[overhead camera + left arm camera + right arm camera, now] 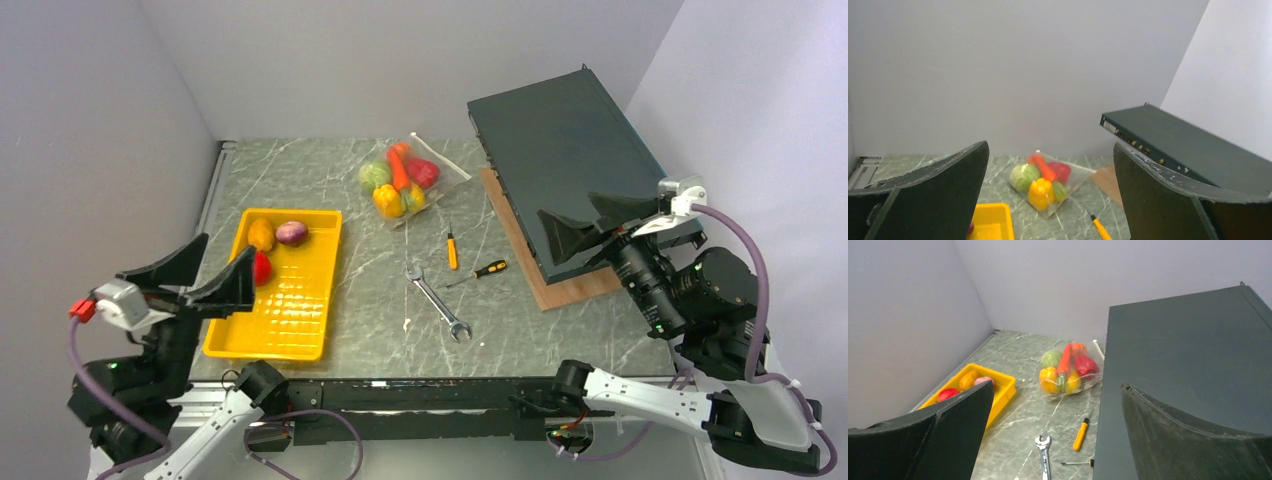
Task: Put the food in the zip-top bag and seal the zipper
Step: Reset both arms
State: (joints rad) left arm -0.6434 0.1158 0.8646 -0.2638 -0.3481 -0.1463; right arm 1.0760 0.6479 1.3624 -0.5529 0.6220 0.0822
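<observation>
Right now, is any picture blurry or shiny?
Top external: even light, soft shadows, nothing blurry. Left wrist: the food in the zip-top bag gleams with small highlights. Right wrist: a pale sheen lies across the dark box.

Floppy clear plastic zip-top bag (444,168), flat on the far middle of the grey marbled worktop (370,290), holding glossy toy green cabbage (375,175), orange carrot (399,168), red pepper (423,172) and yellow pepper (388,200). Thin white zipper strip (440,156) along its far-right edge; sealed or not, unclear. Outside it, in the yellow plastic tray (295,305): orange piece (261,234), purple piece (291,232), red piece (262,267).
</observation>
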